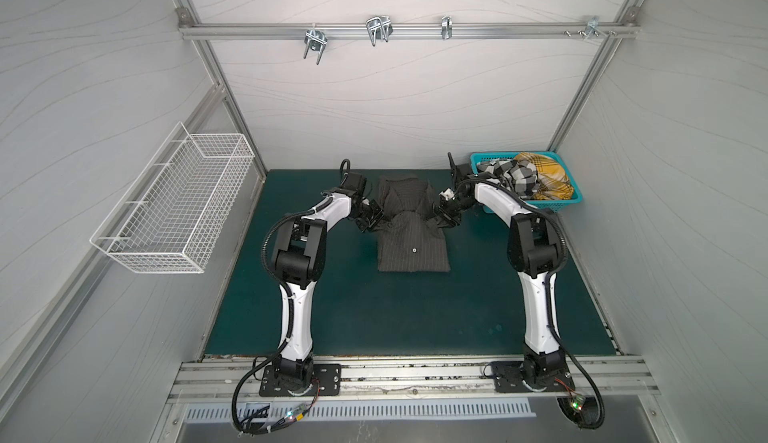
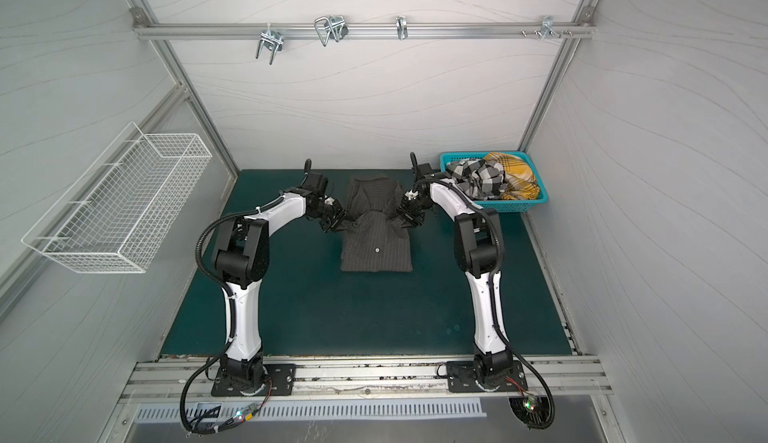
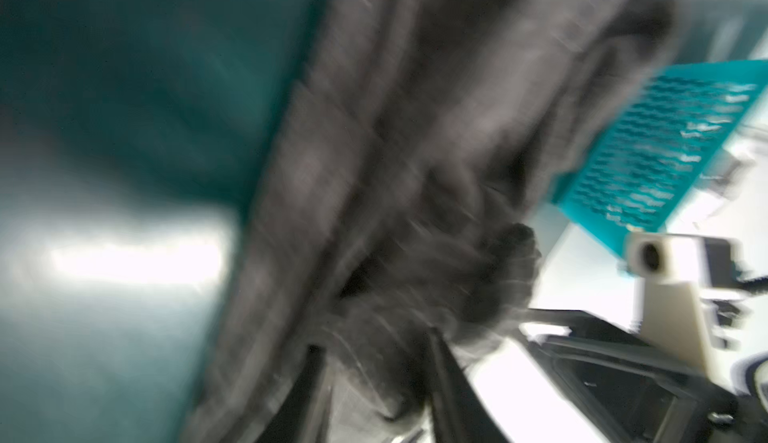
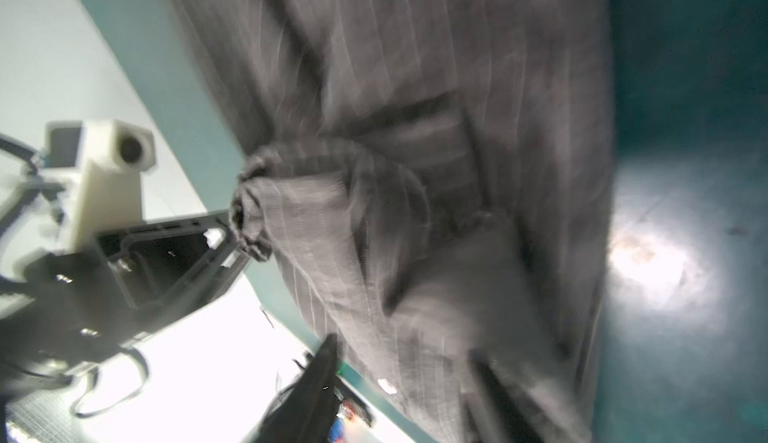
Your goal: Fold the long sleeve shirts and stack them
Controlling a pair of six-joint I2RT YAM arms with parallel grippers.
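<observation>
Now, mid-surface toward far edge of green mat (image 1: 374, 316): dark charcoal pinstriped cloth shirt (image 1: 413, 245), half-folded. Soft, limp, light; pinch bunched side edges. Left gripper (image 1: 372, 223) and right gripper (image 1: 442, 220) flank it, jaws parted, clamping nothing. Far-right corner: teal plastic lattice basket (image 1: 540, 205) holds black-and-white check shirt (image 1: 515, 179) and mustard-yellow plaid shirt (image 1: 548, 175).

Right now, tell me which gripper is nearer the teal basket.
Right. The right gripper sits close to the teal basket, at that edge of the pinstriped shirt; the left gripper is across the shirt.
</observation>
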